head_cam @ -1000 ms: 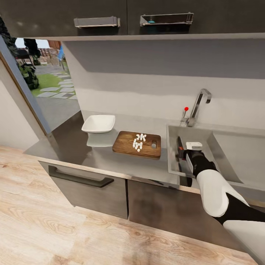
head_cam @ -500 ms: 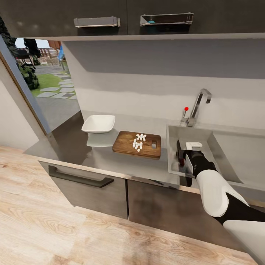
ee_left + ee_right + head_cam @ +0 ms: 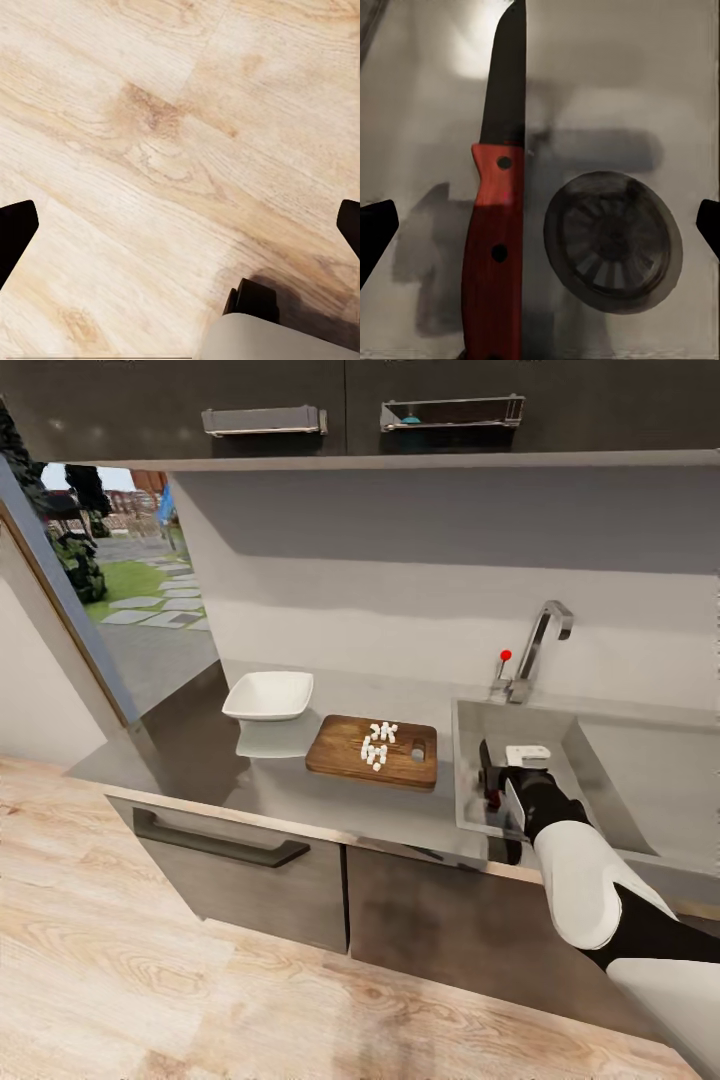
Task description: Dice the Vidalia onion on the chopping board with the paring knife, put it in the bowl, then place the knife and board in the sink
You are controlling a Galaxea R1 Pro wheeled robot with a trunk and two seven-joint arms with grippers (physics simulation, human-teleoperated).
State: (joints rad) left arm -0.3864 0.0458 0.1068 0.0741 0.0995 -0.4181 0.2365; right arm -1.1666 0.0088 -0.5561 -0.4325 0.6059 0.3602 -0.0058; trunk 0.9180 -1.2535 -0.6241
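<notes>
**Knife down in the sink, onion still on the board**

At right of centre in the head view, the right gripper (image 3: 497,785) hangs in the sink (image 3: 467,815), fingers spread wide. The knife (image 3: 497,217) lies free beside the drain (image 3: 613,241). Diced onion (image 3: 377,745) sits on the board (image 3: 345,755), mid-frame; the bowl (image 3: 268,696) is empty. Next, probably: carry the dice there. The left gripper (image 3: 180,225) is wide, over floor.

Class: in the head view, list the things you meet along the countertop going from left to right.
bowl → chopping board carrying the diced onion → paring knife in the sink, beside the right end effector
</notes>
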